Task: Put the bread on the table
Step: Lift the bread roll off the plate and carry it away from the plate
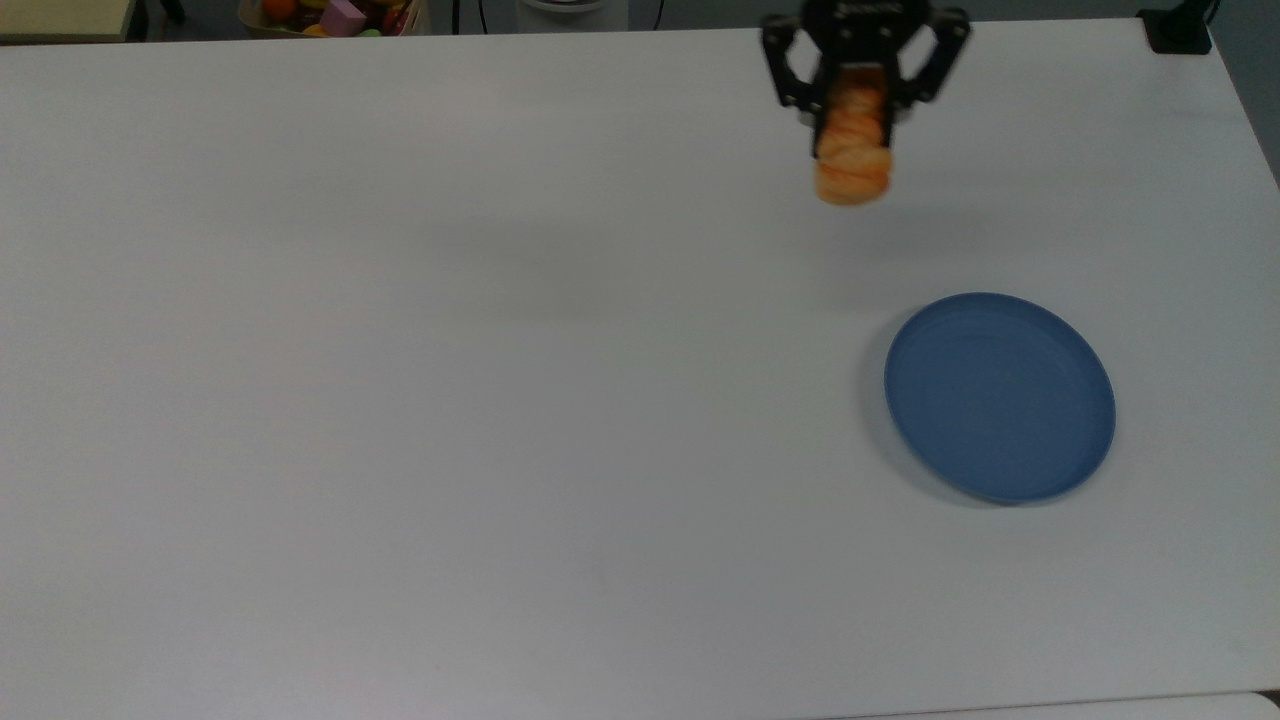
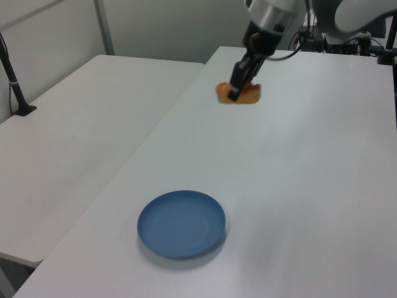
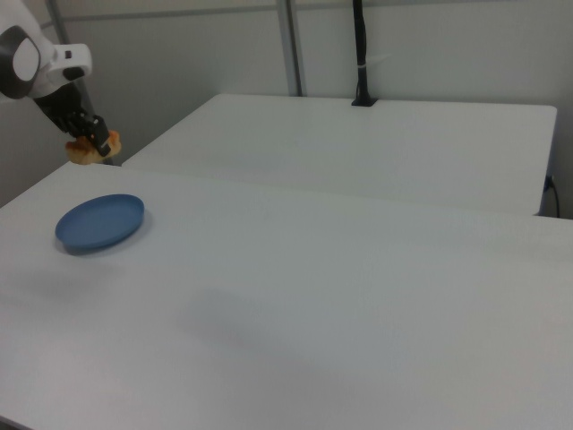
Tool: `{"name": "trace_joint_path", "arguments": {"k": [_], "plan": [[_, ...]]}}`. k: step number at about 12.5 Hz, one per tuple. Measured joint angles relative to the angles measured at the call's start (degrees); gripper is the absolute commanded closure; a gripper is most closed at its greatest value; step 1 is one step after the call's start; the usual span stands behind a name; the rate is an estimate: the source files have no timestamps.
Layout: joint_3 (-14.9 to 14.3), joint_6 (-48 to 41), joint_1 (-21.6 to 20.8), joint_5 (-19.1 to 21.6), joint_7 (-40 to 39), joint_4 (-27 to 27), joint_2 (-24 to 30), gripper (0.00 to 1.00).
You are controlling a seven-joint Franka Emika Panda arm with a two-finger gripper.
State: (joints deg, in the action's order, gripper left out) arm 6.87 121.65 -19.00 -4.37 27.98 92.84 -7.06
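Across the top view's left, bare white table [image 1: 450, 400], matte and uncluttered, with a bin of coloured toys [image 1: 335, 15] past its far edge. Further right, gripper [image 1: 858, 110] pinched narrow on the bread [image 1: 853, 160], carried in the air well apart from the blue plate [image 1: 1000, 397]; probably lifted clear to reach bare tabletop for lowering. In the left view, a second white table [image 2: 80, 130] alongside, grey partition walls behind.
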Motion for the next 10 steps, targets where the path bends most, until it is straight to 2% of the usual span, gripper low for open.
{"name": "trace_joint_path", "arguments": {"k": [2,6,8,10], "plan": [[-2.2,-6.7,3.3,4.7,-11.1,1.9,3.7,0.52],[-8.7,-11.0,10.1,8.7,-29.3,5.8,8.4,0.52],[-12.9,-11.2,12.4,8.9,-36.3,7.4,8.7,0.52],[-20.5,-11.2,13.9,11.5,-46.4,9.5,8.7,0.52]]}}
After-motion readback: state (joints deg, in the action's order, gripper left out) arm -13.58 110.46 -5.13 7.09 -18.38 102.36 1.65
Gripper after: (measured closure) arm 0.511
